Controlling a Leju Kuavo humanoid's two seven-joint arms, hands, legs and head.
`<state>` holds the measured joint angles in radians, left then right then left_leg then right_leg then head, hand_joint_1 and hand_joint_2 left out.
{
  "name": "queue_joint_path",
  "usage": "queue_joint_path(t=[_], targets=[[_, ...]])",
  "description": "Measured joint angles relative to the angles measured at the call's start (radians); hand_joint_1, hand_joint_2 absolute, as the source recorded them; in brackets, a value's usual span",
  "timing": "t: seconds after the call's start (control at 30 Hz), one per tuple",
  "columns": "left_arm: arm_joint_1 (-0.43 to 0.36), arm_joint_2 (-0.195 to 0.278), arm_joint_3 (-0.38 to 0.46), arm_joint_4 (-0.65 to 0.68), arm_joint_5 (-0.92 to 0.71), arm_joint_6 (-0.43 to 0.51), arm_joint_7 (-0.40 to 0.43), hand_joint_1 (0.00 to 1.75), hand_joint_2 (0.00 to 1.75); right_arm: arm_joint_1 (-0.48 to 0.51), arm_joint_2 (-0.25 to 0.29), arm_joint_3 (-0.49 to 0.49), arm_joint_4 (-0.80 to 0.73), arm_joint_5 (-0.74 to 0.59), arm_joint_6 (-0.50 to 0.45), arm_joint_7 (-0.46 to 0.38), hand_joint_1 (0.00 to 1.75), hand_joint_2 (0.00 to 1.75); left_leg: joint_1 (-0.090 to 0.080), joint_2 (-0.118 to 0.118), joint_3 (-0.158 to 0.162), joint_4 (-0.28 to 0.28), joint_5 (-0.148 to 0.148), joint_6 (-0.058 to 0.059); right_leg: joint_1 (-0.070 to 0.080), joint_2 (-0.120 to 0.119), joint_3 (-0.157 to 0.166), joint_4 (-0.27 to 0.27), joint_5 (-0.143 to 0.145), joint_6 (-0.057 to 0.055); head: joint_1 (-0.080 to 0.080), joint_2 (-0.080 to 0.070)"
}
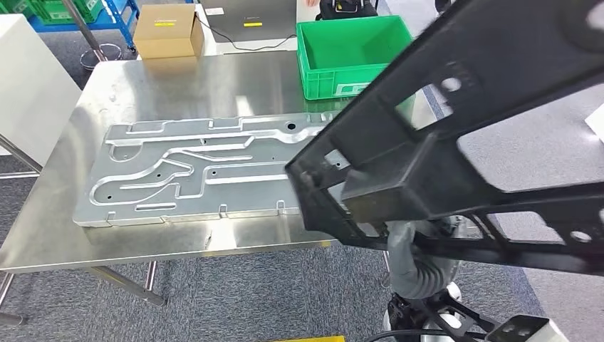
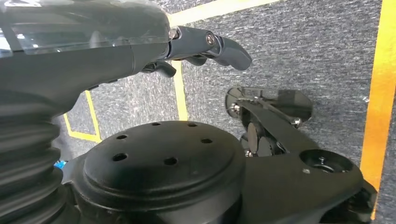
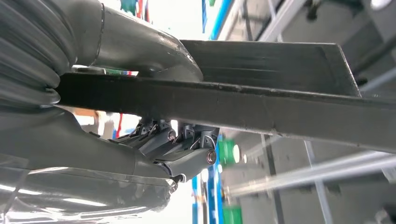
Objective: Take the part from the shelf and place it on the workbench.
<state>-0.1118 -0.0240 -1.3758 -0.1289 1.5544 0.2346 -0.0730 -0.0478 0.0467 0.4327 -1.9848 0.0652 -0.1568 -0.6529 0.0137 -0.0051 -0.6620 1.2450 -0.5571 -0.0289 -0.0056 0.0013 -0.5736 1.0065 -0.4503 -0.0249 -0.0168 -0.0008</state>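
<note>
Over the right end of the workbench (image 1: 178,78), the part (image 1: 456,142) hangs in the air, a black open-framed piece with cut-outs and round holes, not yet set down. Its long axis runs on a slant in the head view, from the upper right corner down to its near end, which overlaps the right portion of the embossed metal panel (image 1: 206,171) lying flat on the bench. The right hand (image 3: 154,140) grips it: in the right wrist view the thumb lies along one face of a bar of the part and the darker fingers close under the other. The right arm is therefore the carrying arm, and the bench surface lies ahead of it and to its left.

The left hand (image 2: 205,46) hangs over grey carpet with yellow floor tape (image 2: 380,93), holding nothing, fingers loosely extended and apart.

A green crate (image 1: 352,53) stands at the far right of the bench, close beside the part's line of travel, and a cardboard box (image 1: 167,30) sits beyond the far edge. Judged from this, the panel takes up part of the bench top, so bare surface for setting down is limited, and the crate rim is the likeliest contact point.
</note>
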Motion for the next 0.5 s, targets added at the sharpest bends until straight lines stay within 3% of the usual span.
queue_joint_path(t=[0.07, 0.13, 0.23, 0.3, 0.4, 0.43, 0.47, 0.5], targets=[[-0.002, 0.004, 0.002, 0.0, 0.002, 0.004, -0.001, 0.0, 1.75, 0.0, -0.002, -0.016, -0.003, 0.021, -0.032, -0.003, 1.75, 1.75, -0.001, 0.001, 0.061, -0.136, 0.067, 0.004, 0.001, 0.002, 0.003, 0.008, -0.007, 0.006, 0.0, 0.0], [-0.005, 0.006, 0.005, 0.0, 0.004, 0.007, 0.001, 0.0, 1.75, -0.003, -0.005, -0.04, 0.001, 0.049, -0.052, 0.009, 1.75, 1.75, -0.003, 0.0, 0.096, -0.213, 0.09, 0.017, 0.004, 0.004, 0.0, 0.015, -0.012, 0.015, 0.001, 0.0], [-0.008, 0.006, 0.009, 0.0, 0.004, 0.01, 0.007, 0.0, 1.75, -0.013, -0.009, -0.092, 0.018, 0.076, -0.051, 0.022, 1.75, 1.75, -0.005, -0.001, 0.097, -0.224, 0.095, 0.039, 0.002, 0.004, -0.002, 0.017, -0.011, 0.032, 0.002, 0.0], [-0.009, 0.005, 0.01, 0.0, 0.004, 0.008, 0.008, 0.0, 1.75, -0.023, -0.011, -0.119, 0.031, 0.1, -0.057, 0.03, 1.75, 1.75, -0.002, 0.0, 0.099, -0.233, 0.102, 0.052, 0.0, 0.003, -0.019, 0.056, -0.039, 0.043, 0.002, 0.0], [-0.01, -0.002, 0.01, 0.0, 0.004, 0.0, 0.009, 0.0, 1.75, -0.054, -0.012, -0.152, 0.078, 0.179, -0.099, 0.053, 1.75, 1.75, -0.002, 0.002, 0.097, -0.235, 0.105, 0.057, -0.005, 0.003, -0.104, 0.23, -0.124, 0.057, 0.002, 0.0], [-0.01, -0.005, 0.01, 0.0, 0.004, -0.001, 0.009, 0.0, 1.75, -0.068, -0.012, -0.166, 0.107, 0.215, -0.125, 0.057, 1.75, 1.75, -0.002, 0.003, 0.096, -0.235, 0.105, 0.057, -0.006, 0.002, -0.126, 0.273, -0.134, 0.059, 0.002, 0.0], [-0.01, -0.009, 0.01, 0.0, 0.004, -0.002, 0.009, 0.0, 1.75, -0.082, -0.014, -0.181, 0.139, 0.254, -0.156, 0.06, 1.75, 1.75, -0.002, 0.003, 0.095, -0.234, 0.105, 0.057, -0.008, 0.002, -0.132, 0.282, -0.125, 0.06, 0.002, 0.0], [-0.011, -0.012, 0.01, 0.0, 0.004, -0.002, 0.01, 0.0, 1.75, -0.099, -0.016, -0.198, 0.173, 0.295, -0.193, 0.064, 1.75, 1.75, -0.002, 0.002, 0.095, -0.232, 0.105, 0.057, -0.009, 0.001, -0.117, 0.251, -0.097, 0.059, 0.002, 0.0]])
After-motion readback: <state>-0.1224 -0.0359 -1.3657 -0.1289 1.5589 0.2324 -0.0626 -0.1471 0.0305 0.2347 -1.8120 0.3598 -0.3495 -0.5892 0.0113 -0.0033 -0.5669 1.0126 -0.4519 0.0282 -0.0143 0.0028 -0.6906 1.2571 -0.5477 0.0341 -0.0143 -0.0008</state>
